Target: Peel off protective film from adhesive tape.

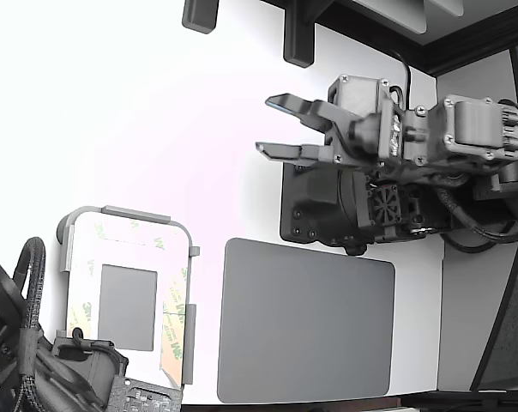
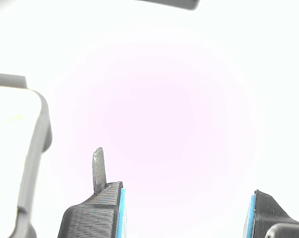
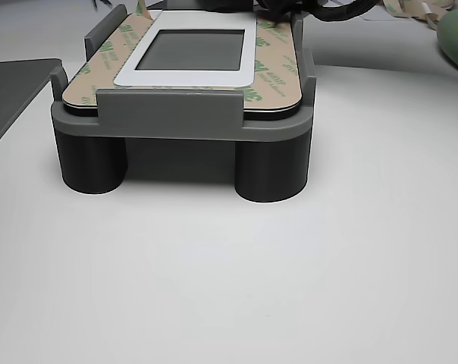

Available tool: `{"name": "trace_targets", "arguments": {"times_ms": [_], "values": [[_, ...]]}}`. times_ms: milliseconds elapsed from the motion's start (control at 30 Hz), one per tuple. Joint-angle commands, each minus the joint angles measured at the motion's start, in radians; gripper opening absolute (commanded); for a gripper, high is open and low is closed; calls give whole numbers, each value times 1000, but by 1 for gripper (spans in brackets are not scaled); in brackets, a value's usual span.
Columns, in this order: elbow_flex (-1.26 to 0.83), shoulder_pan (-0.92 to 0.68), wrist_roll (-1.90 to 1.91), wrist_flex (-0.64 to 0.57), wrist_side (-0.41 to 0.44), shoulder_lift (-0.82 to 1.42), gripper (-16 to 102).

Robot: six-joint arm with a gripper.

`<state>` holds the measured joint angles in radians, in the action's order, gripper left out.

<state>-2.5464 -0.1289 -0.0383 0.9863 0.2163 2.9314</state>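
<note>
The protective film (image 1: 172,330) is a tan strip with green logos. It lies along the edge of a white plate (image 1: 127,256) nearest the exterior view's right, and its end by the second arm looks more orange. In the other view the film's far end sticks up off the plate (image 3: 248,70). The adhesive tape is hidden beneath it. The plate sits in a grey fixture (image 1: 135,214) (image 3: 183,114). My gripper (image 1: 264,124) hovers well off to the upper right of the fixture, open and holding nothing. In the wrist view the gripper (image 2: 183,201) shows only bare white table between its fingers.
A large grey mat (image 1: 306,322) lies on the table to the exterior view's right of the fixture. A second arm with black cables (image 1: 32,369) sits at the lower left corner, beside the fixture. My arm's black base (image 1: 328,210) stands above the mat. Paler green-printed strips (image 1: 126,227) border the plate's other edges.
</note>
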Motion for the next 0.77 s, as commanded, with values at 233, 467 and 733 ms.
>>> {"name": "trace_targets", "arguments": {"times_ms": [233, 467, 733], "values": [[-91, 192, 169, -14, -118, 23, 100], [-92, 192, 146, -20, -146, 23, 100], [-92, 192, 146, -20, -146, 23, 100]]}}
